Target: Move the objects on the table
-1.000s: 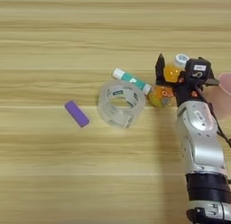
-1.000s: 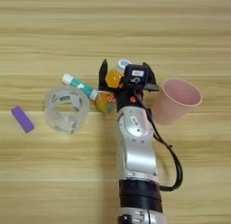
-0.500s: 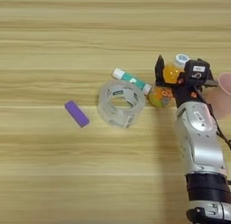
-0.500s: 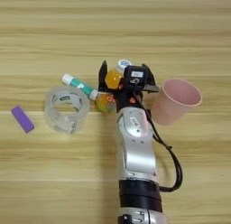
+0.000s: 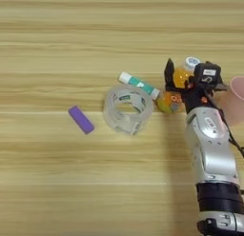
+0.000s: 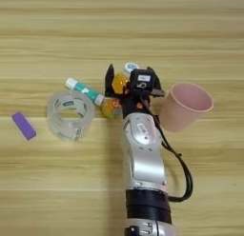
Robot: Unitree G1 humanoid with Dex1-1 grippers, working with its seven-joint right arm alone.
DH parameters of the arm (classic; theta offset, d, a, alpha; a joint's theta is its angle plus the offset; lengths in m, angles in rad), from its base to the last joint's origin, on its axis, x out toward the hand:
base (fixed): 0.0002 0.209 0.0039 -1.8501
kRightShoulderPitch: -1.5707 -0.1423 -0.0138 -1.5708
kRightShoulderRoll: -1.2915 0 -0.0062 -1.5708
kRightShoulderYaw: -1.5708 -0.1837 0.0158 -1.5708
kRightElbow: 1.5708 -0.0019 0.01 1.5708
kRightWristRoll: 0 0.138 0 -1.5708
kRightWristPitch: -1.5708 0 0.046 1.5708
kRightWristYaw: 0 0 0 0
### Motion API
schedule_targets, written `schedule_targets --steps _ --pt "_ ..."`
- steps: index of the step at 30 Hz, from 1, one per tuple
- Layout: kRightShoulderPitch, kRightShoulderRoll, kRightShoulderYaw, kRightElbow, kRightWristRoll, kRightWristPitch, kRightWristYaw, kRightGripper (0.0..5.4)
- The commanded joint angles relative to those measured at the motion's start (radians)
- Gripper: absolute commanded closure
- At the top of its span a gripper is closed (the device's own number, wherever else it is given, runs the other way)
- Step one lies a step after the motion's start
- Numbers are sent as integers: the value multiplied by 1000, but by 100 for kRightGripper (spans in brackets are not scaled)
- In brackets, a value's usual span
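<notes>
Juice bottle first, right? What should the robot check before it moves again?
1. End effector straddles the juice bottle: ok, one black finger on each side.
2. Fingers closed on the bottle: not ok, they look spread.
3. Pink cup upright, just right of the arm: ok, but close.
4. Green-and-white tube touching the bottle: cannot tell.
5. Tape roll away from the fingers: ok.
6. Purple block out of the way: ok, far left.
</notes>
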Motion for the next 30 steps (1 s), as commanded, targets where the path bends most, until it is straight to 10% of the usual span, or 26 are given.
schedule_targets --steps 1,10,30 --pt "-59 -21 7 -37 20 -8 24 109" --pt "-56 -19 13 -38 40 11 45 192" --pt "-49 -24 24 -51 37 14 50 197"
